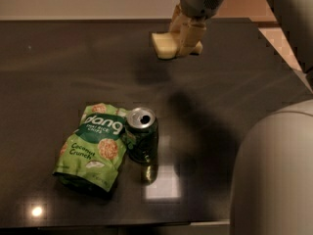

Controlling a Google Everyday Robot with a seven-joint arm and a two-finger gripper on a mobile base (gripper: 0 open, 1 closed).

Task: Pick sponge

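The sponge [163,46] is a pale yellow block at the far middle of the dark table [73,67]. My gripper [186,43] comes down from the top of the camera view. Its cream fingers [191,35] are closed on the sponge's right end, and the rest of the sponge sticks out to the left. The sponge is raised well up, with a dark shadow on the table below it.
A green can [141,135] stands open-topped at the near middle. A green "dang" Coconut Crunch chip bag [93,148] lies against its left side. The robot's pale body [274,175] fills the lower right. The table's right edge runs at the far right.
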